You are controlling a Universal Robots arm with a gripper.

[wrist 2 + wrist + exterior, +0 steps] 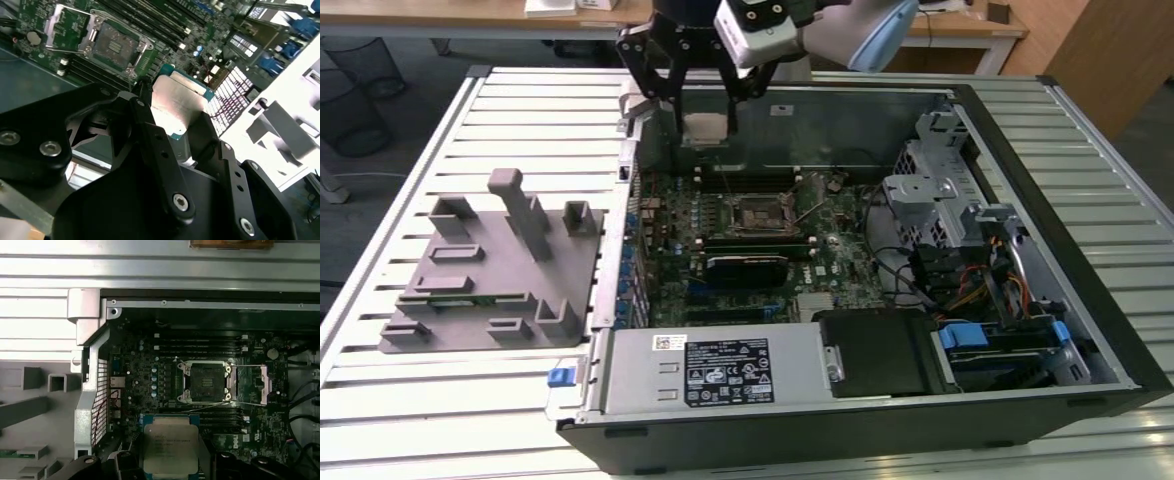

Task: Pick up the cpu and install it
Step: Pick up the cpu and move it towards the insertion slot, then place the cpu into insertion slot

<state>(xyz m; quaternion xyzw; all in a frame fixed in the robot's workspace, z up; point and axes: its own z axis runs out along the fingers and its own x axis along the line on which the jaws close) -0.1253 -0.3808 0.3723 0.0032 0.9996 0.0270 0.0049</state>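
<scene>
The cpu (707, 130) is found gripped between the jaws, which are closed on two opposite edges. In both wrist views its pale metal top (175, 102) (170, 446) is turned toward the camera, with the thin greenish rim exposed at the free edge. It is held in the air above the far part of the open case (1067, 150), clear of the motherboard (674, 215) and apart from the socket (761, 213).

The socket is seen open in the first wrist view. Its dark square bed (206, 382) is exposed and the metal frame (255, 385) is swung back flat beside it. In the second wrist view the bed (112, 45) and the raised frame (70, 27) are seen just beyond the chip.

Contents of the case are noted as follows:
- The motherboard is mounted on the floor of the case.
- A silver power supply (714, 368) is fitted along the near edge.
- A black box (881, 350) is placed just beside the power supply.
- A grey metal cage (947, 190) and coloured cables (974, 285) are located toward the exterior view's right.

The case is laid on its side on a slatted worktop (427, 150). A grey fixture (494, 270) is placed on the worktop at the exterior view's left of the case. A thin green strip (460, 293) is seen lying low in it.
</scene>
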